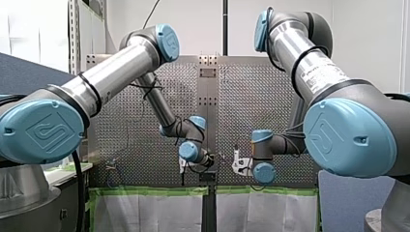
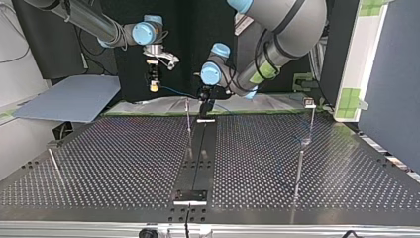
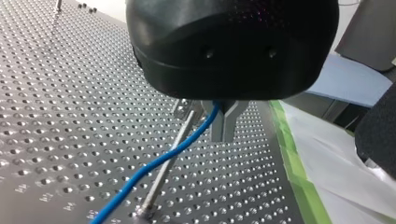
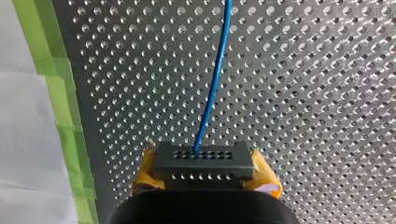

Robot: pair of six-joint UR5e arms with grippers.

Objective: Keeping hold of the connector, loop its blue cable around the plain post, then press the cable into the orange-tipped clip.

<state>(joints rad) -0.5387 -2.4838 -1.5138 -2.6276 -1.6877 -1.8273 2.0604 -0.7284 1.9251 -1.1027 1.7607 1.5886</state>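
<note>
My right gripper (image 4: 205, 179) is shut on a dark connector (image 4: 203, 161), which sits between its yellow pads (image 4: 266, 179). The blue cable (image 4: 214, 79) leaves the connector and runs ahead over the perforated plate. In the top view my right gripper (image 2: 154, 85) hangs above the table's far edge, and the cable (image 2: 179, 92) stretches across to my left gripper (image 2: 204, 105). My left gripper (image 3: 214, 112) is shut on the blue cable (image 3: 154, 163) between its metal fingers. It stands right by a thin plain post (image 3: 164, 170), and the cable passes close beside that post (image 2: 188, 121).
Further thin posts stand on the perforated table: one topped by a small block (image 2: 309, 103) at the top view's right, one in front of it (image 2: 299, 168), one at the left (image 2: 54, 166). A dark strip (image 2: 198, 158) runs down the middle. Green tape (image 3: 294, 158) marks the table's edge.
</note>
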